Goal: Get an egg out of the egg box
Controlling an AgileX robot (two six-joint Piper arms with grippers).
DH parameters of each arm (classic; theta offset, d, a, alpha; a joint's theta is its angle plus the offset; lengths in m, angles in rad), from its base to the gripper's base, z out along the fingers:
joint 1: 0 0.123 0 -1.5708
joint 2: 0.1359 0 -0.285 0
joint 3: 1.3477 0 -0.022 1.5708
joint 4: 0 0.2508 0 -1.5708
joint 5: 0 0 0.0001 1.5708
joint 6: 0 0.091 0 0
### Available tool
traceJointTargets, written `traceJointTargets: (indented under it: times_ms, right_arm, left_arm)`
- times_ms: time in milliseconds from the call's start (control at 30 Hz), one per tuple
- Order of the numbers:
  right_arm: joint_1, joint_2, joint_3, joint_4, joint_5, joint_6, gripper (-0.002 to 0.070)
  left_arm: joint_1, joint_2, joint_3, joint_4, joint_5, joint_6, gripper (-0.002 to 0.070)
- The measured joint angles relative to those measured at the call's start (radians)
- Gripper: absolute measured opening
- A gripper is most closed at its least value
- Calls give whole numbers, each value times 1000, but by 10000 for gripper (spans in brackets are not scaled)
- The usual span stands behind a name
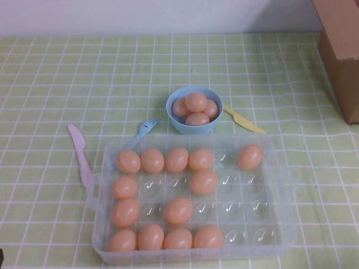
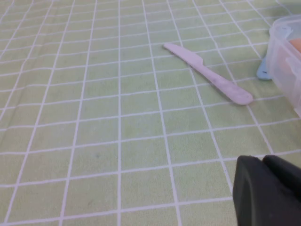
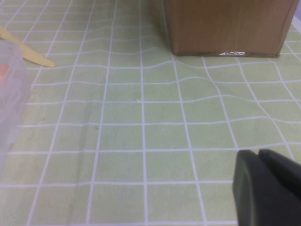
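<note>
The egg box [image 1: 193, 246] sits on the tabletop [image 1: 50, 84] close to the near edge, roughly central along it. It holds thirteen eggs. Four fill the far row from the left, with a fifth egg [image 1: 249, 157] standing alone toward the right end of that row. Two occupy the left column of the middle rows, two more lie nearer the centre, and four line the near row from the left. The right-hand cells are bare.

A light-blue bowl [image 1: 175, 120] stands just beyond the box's far wall and contains four more eggs. A blue fork [image 1: 147, 126] lies to the left of the bowl, a yellow knife [image 1: 244, 120] to its right. A pale lilac knife [image 1: 80, 154] lies just beside the box's left wall. A brown cardboard box [image 1: 343, 56] occupies the far right corner.

Only a sliver of the left arm appears in the high view, at the bottom left edge. The left hand [image 2: 270, 190] shows only as a dark edge in its wrist view, low over the tabletop on the left side, facing the lilac knife; it is closed. The right hand [image 3: 268, 188] shows likewise, low over the right side, facing the cardboard box; it is closed too.
</note>
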Motion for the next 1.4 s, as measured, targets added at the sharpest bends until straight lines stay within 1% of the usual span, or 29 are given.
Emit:
traceJointTargets:
  times_ms: [133,233,333,433,500,633,867,933,967,1067,1100,1200,1400]
  right_arm:
    - [0,0,0,0,0,0,-17]
    - [0,0,0,0,0,0,-17]
    - [0,0,0,0,0,0,-17]
    - [0,0,0,0,0,0,-17]
    - [0,0,0,0,0,0,-17]
    - [0,0,0,0,0,0,-17]
    - [0,0,0,0,0,0,-17]
    - [0,0,0,0,0,0,-17]
    - [0,0,0,0,0,0,-17]
    - [0,0,0,0,0,0,-17]
    - [0,0,0,0,0,0,-17]
    - [0,0,0,0,0,0,-17]
    - [0,0,0,0,0,0,-17]
  left_arm:
    - [0,0,0,0,0,0,-5]
    - [0,0,0,-48,-18,-10,-5]
    - [0,0,0,-187,-109,-75,-5]
    - [0,0,0,-384,-230,-173,-5]
    - [0,0,0,-467,-303,-203,-5]
    - [0,0,0,-512,-369,-209,-5]
    - [0,0,0,-522,-374,-211,-5]
    - [-2,0,-5,-522,-323,-211,-5]
    - [-2,0,-21,-522,-269,-196,-5]
    - [-2,48,-124,-511,-82,-105,-5]
    - [-2,76,-150,-499,-45,-84,-5]
    - [-2,216,-302,-434,127,-30,-5]
    - [-2,535,-538,-352,353,115,-5]
